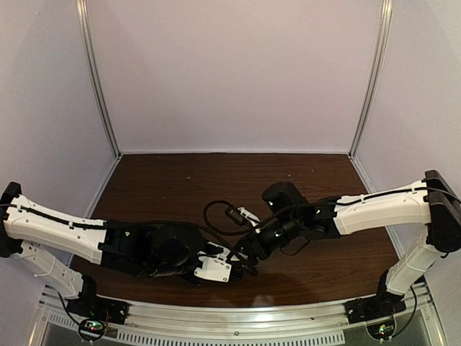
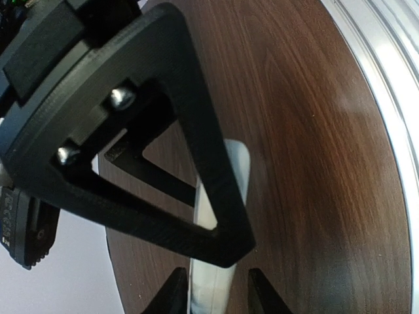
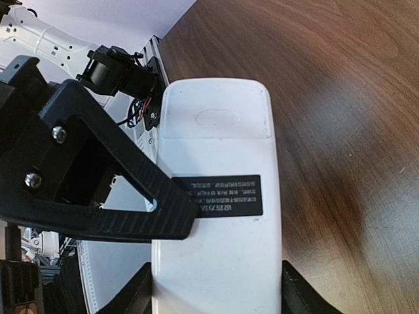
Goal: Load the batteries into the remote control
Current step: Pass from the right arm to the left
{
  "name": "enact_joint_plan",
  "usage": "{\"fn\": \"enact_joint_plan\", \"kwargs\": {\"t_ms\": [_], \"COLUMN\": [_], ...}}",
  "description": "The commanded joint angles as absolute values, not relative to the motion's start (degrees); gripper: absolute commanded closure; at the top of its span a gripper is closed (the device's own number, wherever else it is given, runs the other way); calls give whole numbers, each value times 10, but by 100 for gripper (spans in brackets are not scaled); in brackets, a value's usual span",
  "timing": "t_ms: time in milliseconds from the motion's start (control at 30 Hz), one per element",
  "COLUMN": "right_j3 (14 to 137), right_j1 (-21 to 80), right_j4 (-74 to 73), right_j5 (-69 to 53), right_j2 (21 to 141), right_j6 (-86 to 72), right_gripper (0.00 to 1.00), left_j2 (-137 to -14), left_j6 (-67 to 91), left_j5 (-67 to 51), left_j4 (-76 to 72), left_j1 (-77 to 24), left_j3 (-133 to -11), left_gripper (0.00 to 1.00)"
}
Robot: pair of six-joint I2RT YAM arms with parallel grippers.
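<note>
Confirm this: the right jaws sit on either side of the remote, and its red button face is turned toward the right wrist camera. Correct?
No. The jaws of the right gripper do sit on either side of the remote control, but the right wrist view shows its plain white back, bearing a black label, toward that camera, not the button face.

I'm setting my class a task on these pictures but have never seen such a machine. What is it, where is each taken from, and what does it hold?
Two robot arms work at a table. The wide picture looks down from above; the other two come from a camera on each wrist. The right gripper clasps a white remote control in its jaws, labelled back showing. The left gripper flanks its edge; whether it grips is unclear. No batteries show.
</note>
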State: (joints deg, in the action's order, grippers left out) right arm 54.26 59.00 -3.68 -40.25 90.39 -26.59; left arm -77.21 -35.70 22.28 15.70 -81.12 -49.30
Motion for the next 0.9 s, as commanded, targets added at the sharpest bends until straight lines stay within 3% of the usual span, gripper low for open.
{"fn": "enact_joint_plan", "kwargs": {"t_ms": [0, 200, 300, 367, 433, 700, 867], "right_j3": [548, 549, 552, 556, 561, 549, 532], "right_j1": [589, 588, 586, 578, 559, 437, 380], "right_j4": [-14, -13, -14, -22, -40, -44, -49], "right_j5": [-418, -428, -426, -422, -416, -363, -325], "right_j2": [908, 909, 903, 895, 883, 780, 722], "right_j6": [-272, -272, -270, -265, -258, -264, -260], "right_gripper": [100, 99, 85, 70, 51, 3, 0], "left_j2": [-786, -788, -792, -793, -790, -738, -733], "left_j6": [-371, -372, -365, -358, -347, -238, -139], "left_j5": [237, 241, 244, 243, 242, 154, 75], "left_j4": [162, 161, 156, 154, 150, 123, 101], "left_j1": [-813, -813, -813, -812, -811, -755, -699], "left_j3": [-509, -510, -508, -505, -498, -485, -481], "left_gripper": [71, 85, 94, 100, 100, 100, 100]}}
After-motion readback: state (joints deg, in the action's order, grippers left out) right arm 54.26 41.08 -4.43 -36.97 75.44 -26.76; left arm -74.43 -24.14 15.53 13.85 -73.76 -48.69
